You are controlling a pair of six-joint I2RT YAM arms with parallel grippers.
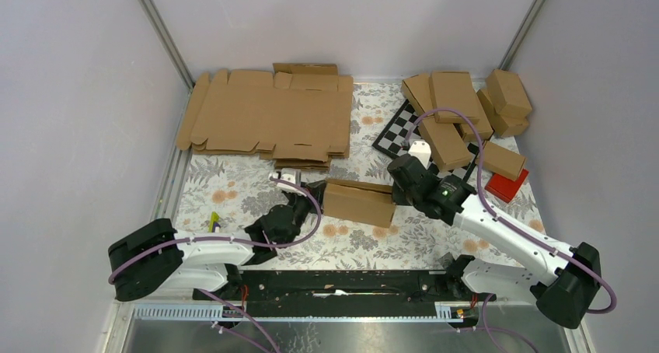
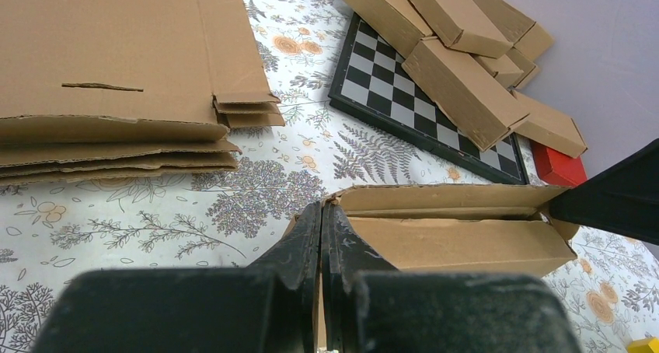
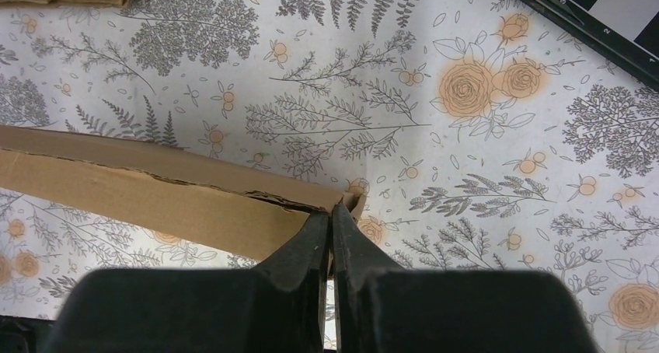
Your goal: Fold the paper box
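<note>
Two robot arms reach in from the near edge of a table covered by a floral-printed cloth (image 1: pixel 233 186).

The left pincer (image 2: pixel 321 211) has its two black fingers pressed together. A sliver of brown card shows between them, so it appears clamped on the end flap of the carton. Well beyond this pincer and to its left lies a stack of flat brown cardboard blanks (image 1: pixel 268 116).

Spanning the gap from the left pincer's tips to the right pincer's tips is the paper box (image 1: pixel 359 203), a slim oblong carton of plain brown, unprinted cardboard. It is half formed, with its long top flap open.

The right pincer (image 3: pixel 332 213) also has its fingers together, nipping the thin wall at the box's right-hand corner.

Beyond the right pincer is a black-and-white chequered board (image 1: pixel 396 127), and a pile of finished brown cartons (image 1: pixel 458 108) partly rests on it. Just to this pincer's right sits a small red flat block (image 1: pixel 507 186).

The box looks light and thin-walled. I would expect it to be stiff across its panels, willing to bend only along its creases, and easily crushed at the corners. The safest hold is probably on the end walls close to a crease, not on loose flap edges.
</note>
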